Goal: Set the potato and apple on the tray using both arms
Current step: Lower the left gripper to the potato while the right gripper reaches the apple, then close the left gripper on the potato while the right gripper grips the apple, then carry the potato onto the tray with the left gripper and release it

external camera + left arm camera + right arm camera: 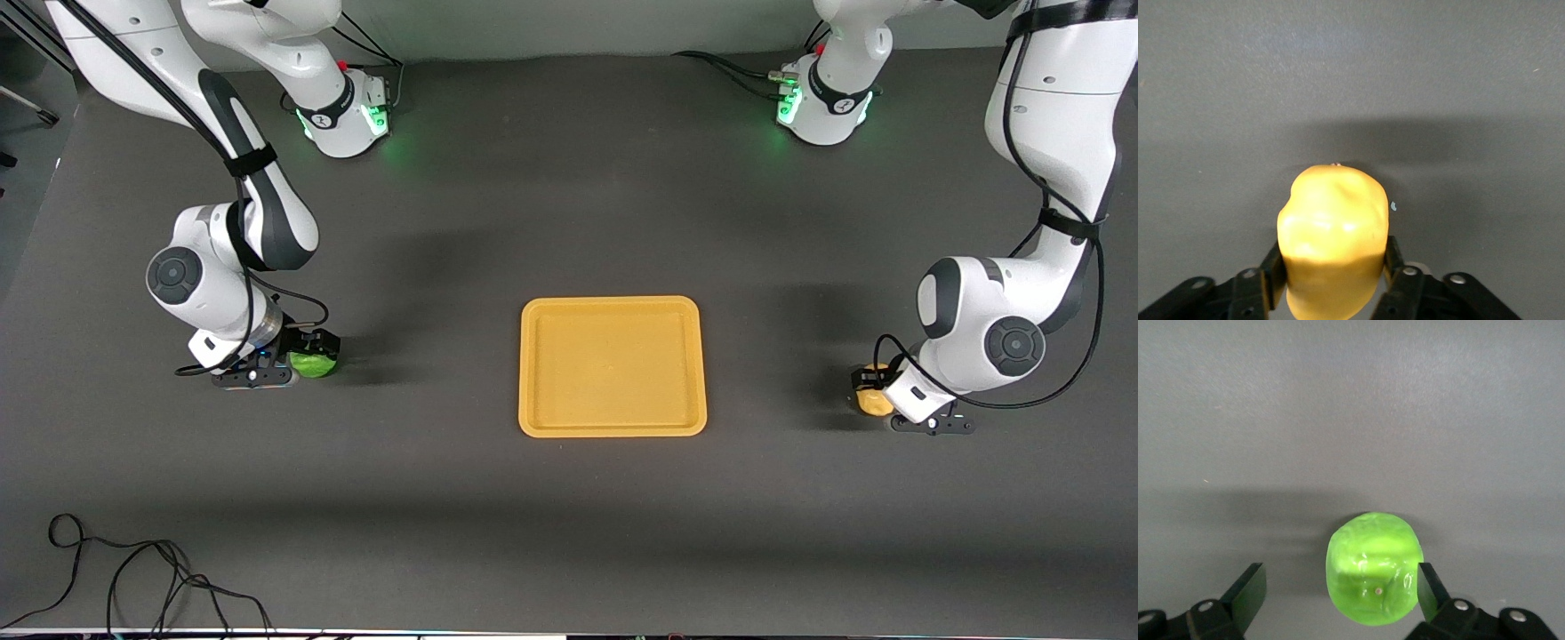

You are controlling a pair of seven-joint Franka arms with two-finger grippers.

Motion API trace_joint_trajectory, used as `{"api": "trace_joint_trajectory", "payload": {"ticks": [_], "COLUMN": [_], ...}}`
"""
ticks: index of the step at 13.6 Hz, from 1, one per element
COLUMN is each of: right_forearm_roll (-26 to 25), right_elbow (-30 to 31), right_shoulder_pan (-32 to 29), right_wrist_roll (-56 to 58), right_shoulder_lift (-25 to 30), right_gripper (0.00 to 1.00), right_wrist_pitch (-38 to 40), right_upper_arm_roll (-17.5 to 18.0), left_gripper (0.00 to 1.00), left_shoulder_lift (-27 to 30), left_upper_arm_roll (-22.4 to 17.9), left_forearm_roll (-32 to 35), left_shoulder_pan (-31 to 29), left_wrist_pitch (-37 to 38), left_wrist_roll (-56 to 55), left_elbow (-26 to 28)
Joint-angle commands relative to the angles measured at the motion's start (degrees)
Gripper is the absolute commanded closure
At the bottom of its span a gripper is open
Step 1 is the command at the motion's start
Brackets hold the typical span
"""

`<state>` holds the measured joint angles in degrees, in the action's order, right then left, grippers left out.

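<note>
A dark grey matte table [569,498] carries a flat yellow-orange rectangular tray [613,428] at its middle, with a loose black cable [133,578] at the camera-side edge. Toward the left arm's end, the left gripper [1331,270] is clamped on the lumpy yellow-orange potato [1333,237]. Toward the right arm's end, the right gripper [1341,590] stands open above the round bright green apple [1375,568], neither finger [1429,590] touching it yet, both fruits well apart from the tray.

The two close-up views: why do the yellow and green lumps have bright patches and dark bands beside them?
Left wrist view: the lumpy yellow-orange potato shows glare spots, with a soft shadow band on the grey table above it. Right wrist view: the round green apple glints too, a similar shadow beside it. Both suggest overhead lighting.
</note>
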<state>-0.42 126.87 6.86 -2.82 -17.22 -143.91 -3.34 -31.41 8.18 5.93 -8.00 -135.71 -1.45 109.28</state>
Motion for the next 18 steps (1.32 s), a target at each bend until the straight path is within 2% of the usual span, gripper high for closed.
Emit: {"api": "trace_joint_trajectory", "payload": {"ticks": [1, 3, 6, 7, 8, 9, 11, 12, 13, 15, 18], "right_forearm_roll": [-0.6, -0.6, -0.1, -0.1, -0.1, -0.1, -0.1, -0.1, -0.1, 0.0, 0.2], "right_elbow": [0.4, 0.4, 0.2, -0.1, -0.3, -1.0, -4.5, -7.4, -10.9, -17.8, -26.0], "right_shoulder_pan": [0.3, 0.3, 0.3, 0.4, 0.4, 0.5, 0.5, 0.5, 0.6, 0.6, 2.4], "right_wrist_roll": [1.1, 1.1, -0.9, -2.0, -2.5, -2.4, -1.5, -1.3, -1.4, -1.5, -2.0], "right_shoulder_lift": [-2.1, -5.0, -7.1, -6.9, -6.2, -5.2, -2.1, -1.2, -0.4, 0.0, -0.3], "right_gripper": [0.0, 0.0, 0.01, 0.15, 0.33, 0.44, 0.64, 0.68, 0.71, 0.71, 0.75], "right_wrist_pitch": [-2.8, -5.1, -6.4, -5.9, -5.0, -3.3, 5.8, 11.8, 18.3, 26.1, 31.7], "right_upper_arm_roll": [-1.9, -2.8, -2.7, -2.7, -2.7, -2.7, -2.6, -2.5, -2.5, -2.2, -1.6], "left_gripper": [0.64, 0.65, 0.65, 0.65, 0.64, 0.64, 0.64, 0.64, 0.64, 0.64, 0.64], "left_shoulder_lift": [2.8, 6.7, 12.9, 13.7, 13.7, 13.6, 12.7, 11.4, 10.2, 6.7, 2.1], "left_upper_arm_roll": [0.2, 0.4, 0.5, 0.5, 0.5, 0.5, 0.6, 0.6, 0.6, 0.6, 0.5], "left_forearm_roll": [0.8, 0.7, 0.7, 0.4, 0.0, -0.1, -0.3, -0.7, -1.6, -1.4, -0.9], "left_shoulder_pan": [0.8, 2.2, 9.1, 11.8, 14.6, 17.3, 22.2, 24.5, 27.0, 30.4, 32.9], "left_wrist_pitch": [1.2, 4.0, 17.0, 21.1, 24.2, 26.4, 26.1, 25.0, 22.4, 17.8, 12.2], "left_wrist_roll": [-0.8, -3.5, -12.1, -15.1, -18.2, -21.5, -28.1, -31.0, -34.6, -40.5, -43.9], "left_elbow": [0.0, -0.2, -3.4, -5.5, -7.7, -9.7, -10.4, -10.6, -10.5, -10.5, -10.5]}}
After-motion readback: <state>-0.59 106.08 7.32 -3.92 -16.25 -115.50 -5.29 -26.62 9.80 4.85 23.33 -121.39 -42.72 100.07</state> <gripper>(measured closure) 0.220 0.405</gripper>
